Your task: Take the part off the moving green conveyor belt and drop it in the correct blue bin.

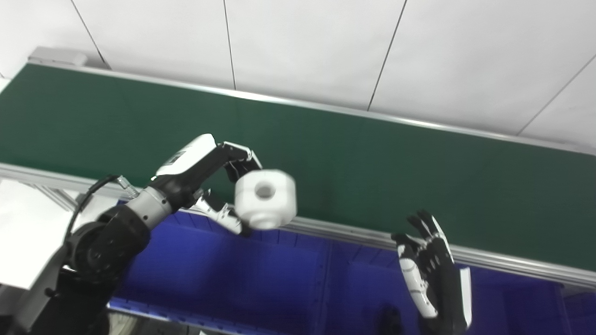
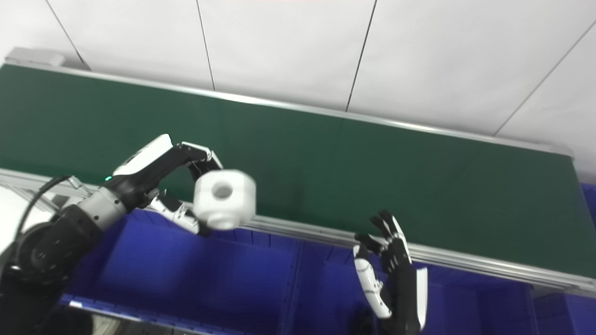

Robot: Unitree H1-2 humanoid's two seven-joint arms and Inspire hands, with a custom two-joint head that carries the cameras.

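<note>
While the dark green conveyor belt (image 1: 354,153) lies bare behind it, the chunky white plastic part with a round central hole (image 1: 265,198) is held clear of the belt by the left hand (image 1: 219,181), pinched between thumb below and fingers above, over the belt's near metal rail (image 1: 354,235), presumably for carrying to a deep blue plastic bin (image 1: 233,274) below. The right hand (image 1: 430,270) is kept upright, fingers spread and empty, out of the way
</note>
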